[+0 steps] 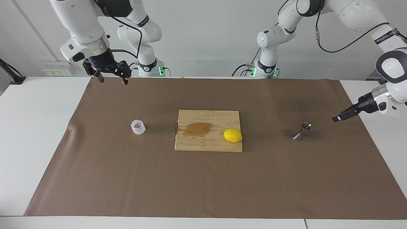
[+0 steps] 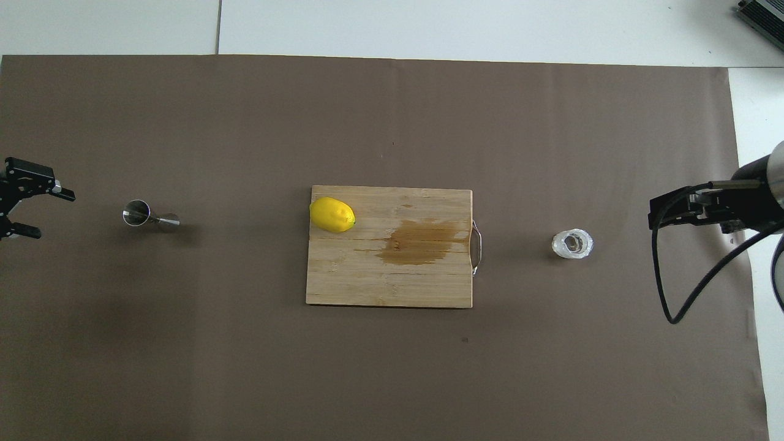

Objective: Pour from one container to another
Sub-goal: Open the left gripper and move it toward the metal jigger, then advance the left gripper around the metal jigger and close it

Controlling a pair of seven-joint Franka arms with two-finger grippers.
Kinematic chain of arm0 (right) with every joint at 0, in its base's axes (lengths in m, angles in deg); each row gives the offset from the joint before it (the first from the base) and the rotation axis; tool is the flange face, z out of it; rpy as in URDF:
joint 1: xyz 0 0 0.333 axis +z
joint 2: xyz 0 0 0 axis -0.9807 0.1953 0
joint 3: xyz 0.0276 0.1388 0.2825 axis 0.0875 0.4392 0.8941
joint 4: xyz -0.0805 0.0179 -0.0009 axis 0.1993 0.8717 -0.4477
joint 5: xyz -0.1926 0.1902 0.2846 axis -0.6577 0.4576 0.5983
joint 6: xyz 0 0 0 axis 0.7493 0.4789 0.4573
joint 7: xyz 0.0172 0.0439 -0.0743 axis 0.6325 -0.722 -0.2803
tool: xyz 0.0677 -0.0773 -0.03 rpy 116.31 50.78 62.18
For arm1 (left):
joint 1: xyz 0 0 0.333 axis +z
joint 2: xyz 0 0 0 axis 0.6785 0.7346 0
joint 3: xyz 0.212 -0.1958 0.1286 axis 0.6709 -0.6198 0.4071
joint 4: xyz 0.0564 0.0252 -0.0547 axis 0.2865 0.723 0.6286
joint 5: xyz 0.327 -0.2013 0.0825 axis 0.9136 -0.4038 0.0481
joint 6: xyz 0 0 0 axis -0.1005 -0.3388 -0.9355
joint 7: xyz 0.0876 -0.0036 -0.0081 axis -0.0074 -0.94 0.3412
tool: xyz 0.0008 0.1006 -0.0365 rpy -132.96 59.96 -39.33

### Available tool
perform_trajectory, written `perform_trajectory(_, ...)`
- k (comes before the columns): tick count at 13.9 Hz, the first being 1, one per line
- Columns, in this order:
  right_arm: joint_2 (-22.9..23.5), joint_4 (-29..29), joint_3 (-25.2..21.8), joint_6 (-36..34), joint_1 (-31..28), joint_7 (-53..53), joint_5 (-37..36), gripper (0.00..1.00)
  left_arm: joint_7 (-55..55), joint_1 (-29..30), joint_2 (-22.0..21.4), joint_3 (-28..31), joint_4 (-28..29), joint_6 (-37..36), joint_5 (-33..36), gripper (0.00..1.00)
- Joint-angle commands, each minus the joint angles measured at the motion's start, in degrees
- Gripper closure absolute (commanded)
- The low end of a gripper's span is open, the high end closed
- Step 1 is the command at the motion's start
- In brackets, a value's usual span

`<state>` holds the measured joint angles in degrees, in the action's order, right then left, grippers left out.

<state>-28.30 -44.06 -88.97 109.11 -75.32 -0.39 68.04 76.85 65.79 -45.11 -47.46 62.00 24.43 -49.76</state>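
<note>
The textured glass cup stands upright on the brown paper sheet toward the right arm's end of the tabletop, its mouth up; whether anything is in it is hard to make out. The steel jigger stands well apart from it, toward the left arm's end, and looks tilted only because of the camera angle. Between them lies a wooden cutting board with a dark wet-looking stain, a wire handle on the cup's side, and a yellow lemon on the jigger's side.

The left end effector hovers low over the sheet's edge beside the jigger, fingers spread wide and empty; it is partly cut off in the overhead view. The right end effector hangs over the right arm's end of the sheet, open, holding nothing, apart from the cup.
</note>
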Motion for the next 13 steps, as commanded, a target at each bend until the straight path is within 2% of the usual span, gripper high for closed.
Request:
perform_trajectory(1, -0.15, -0.16, 0.24, -0.3, -0.95, -1.54, 1.87, 0.0, 8.29, 1.46, 2.41, -0.59, 0.06, -0.99, -4.18, 0.0)
perform_trajectory(7, -0.15, -0.16, 0.24, -0.3, -0.87, -1.54, 1.87, 0.0, 16.32, 5.58, 5.93, -0.51, 3.4, -2.05, -16.48, 0.0)
perform_trajectory(13, -0.15, -0.16, 0.24, -0.3, -0.95, -1.54, 1.87, 0.0, 17.9, 7.96, 6.38, -0.51, 10.6, -1.61, -26.94, 0.0)
